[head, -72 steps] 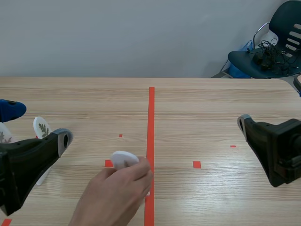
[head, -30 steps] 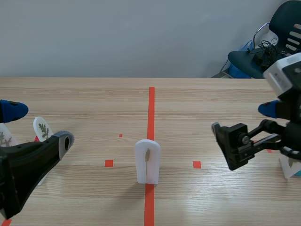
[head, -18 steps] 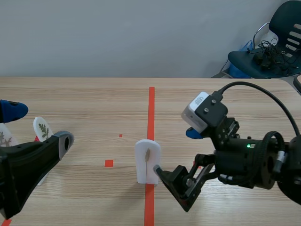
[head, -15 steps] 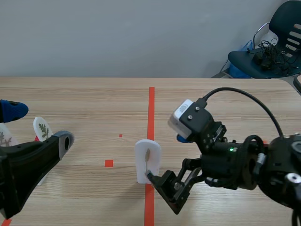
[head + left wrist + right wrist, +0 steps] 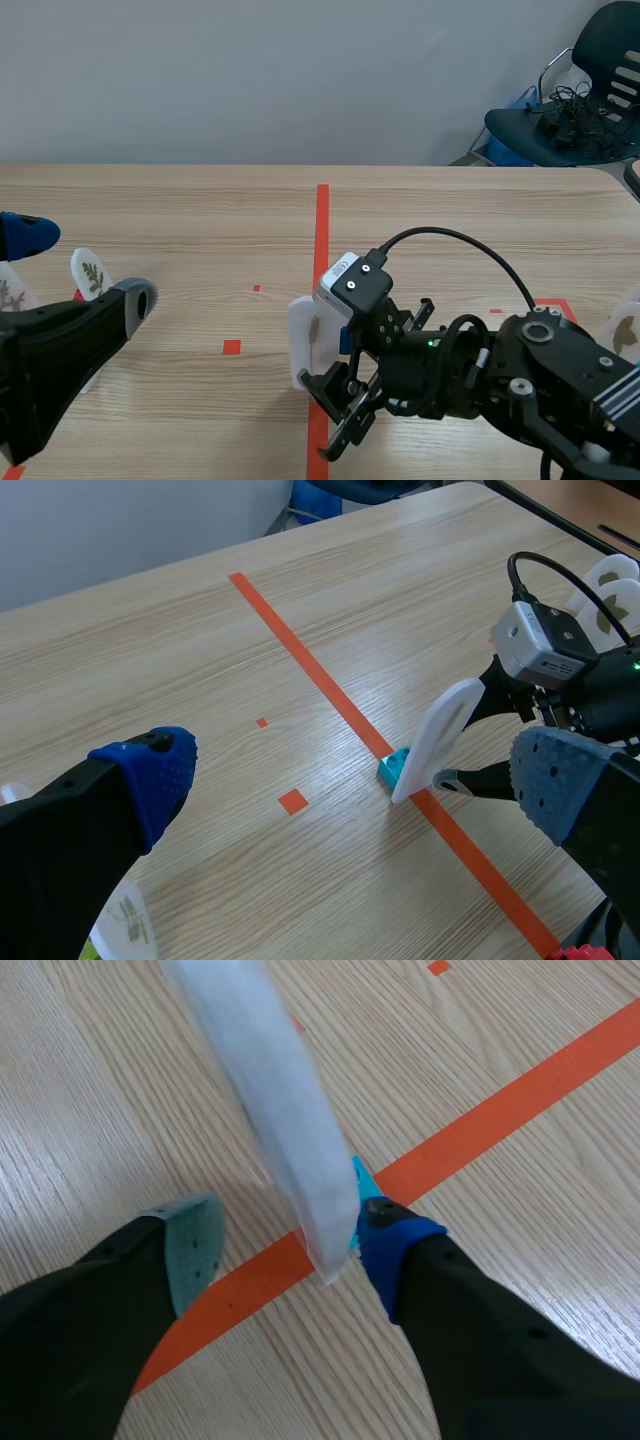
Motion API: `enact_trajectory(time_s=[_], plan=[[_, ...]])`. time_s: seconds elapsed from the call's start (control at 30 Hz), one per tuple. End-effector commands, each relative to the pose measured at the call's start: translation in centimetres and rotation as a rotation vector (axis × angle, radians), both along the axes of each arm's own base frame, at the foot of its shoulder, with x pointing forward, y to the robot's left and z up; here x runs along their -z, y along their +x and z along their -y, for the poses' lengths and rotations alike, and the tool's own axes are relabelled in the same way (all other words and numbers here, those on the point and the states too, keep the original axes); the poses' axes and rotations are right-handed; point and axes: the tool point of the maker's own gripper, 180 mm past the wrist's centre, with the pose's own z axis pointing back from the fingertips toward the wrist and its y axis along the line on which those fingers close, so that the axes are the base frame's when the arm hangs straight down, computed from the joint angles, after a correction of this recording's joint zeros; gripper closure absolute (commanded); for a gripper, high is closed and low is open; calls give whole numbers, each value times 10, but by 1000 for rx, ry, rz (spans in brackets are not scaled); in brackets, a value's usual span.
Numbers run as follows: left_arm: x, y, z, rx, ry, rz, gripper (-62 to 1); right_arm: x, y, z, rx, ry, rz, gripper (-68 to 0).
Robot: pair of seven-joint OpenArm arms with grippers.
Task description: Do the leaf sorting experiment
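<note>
Recording the state at pick-up: the white leaf card stands upright in its small cyan base on the orange centre tape line, around the middle of the table. The right gripper sits low with the card between its spread fingers, the grey-green pad apart on one side and the blue pad right beside the base on the other. Whether the blue pad touches cannot be told. The jaws are not closed, so nothing is gripped. Judgement: the straddle is set so that one squeeze takes the card by its faces. The left gripper hangs wide apart and empty at the left side. It is parked near two sorted leaf discs, probably to keep the centre free. More white cards show at the far right. Hidden: the right arm covers the card's lower part in the scene view. Its leaf is only a brownish sliver and the face blurs in the right wrist view, so the leaf type, and thus the target side, cannot be read.
</note>
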Motion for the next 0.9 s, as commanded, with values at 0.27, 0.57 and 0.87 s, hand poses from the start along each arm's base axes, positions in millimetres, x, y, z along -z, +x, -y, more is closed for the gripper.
enact_trajectory(time_s=[0.27, 0.57, 0.87], plan=[[-9, 2, 3, 5, -19, 30, -623, -21, 13, -1, 6, 23, 55, -63], [-10, 2, 3, 5, -19, 33, -623, -72, 36, 22, 94, 9, 91, -64], [-10, 2, 3, 5, -19, 33, -623, -68, 29, 108, 396, -37, 4, -63]])
